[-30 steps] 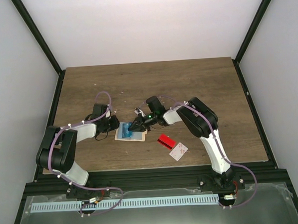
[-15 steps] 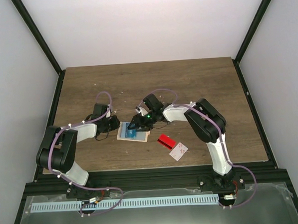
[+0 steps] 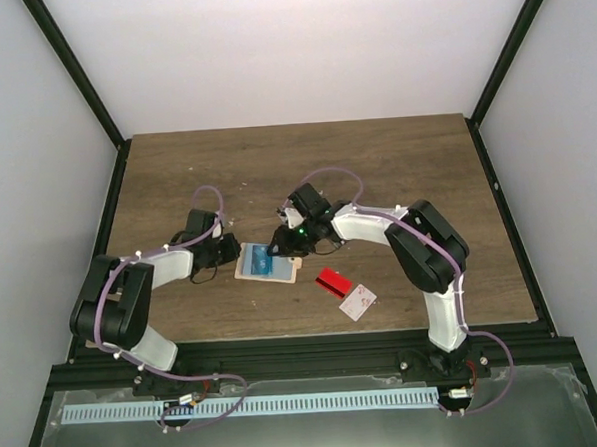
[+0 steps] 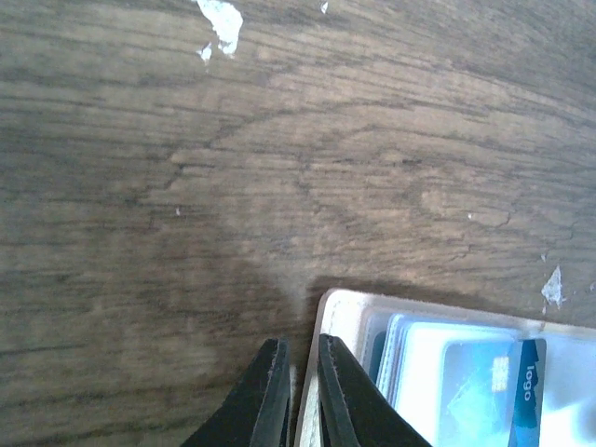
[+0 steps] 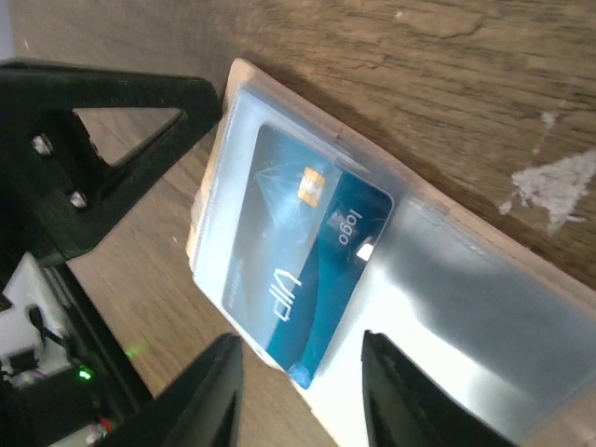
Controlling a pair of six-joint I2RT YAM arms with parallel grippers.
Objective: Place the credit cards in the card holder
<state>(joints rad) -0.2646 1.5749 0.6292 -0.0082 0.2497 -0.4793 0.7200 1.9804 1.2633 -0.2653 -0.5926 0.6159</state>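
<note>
On card holder (image 3: 269, 262), top view: long axis left-right; red card (image 3: 333, 282) and white card (image 3: 358, 301) lie right of it.
Left wrist: left gripper (image 4: 298, 391) pinches holder's edge.
Right wrist: right gripper (image 5: 303, 391) jaws apart over blue card (image 5: 307, 270), crosswise in holder, logo end exposed.

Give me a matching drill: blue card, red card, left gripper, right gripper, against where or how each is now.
1 blue card
2 red card
3 left gripper
4 right gripper

A open over the blue card
B loose on the table
C inside the card holder
D shut on the card holder's edge

Pairs: 1C, 2B, 3D, 4A
</note>
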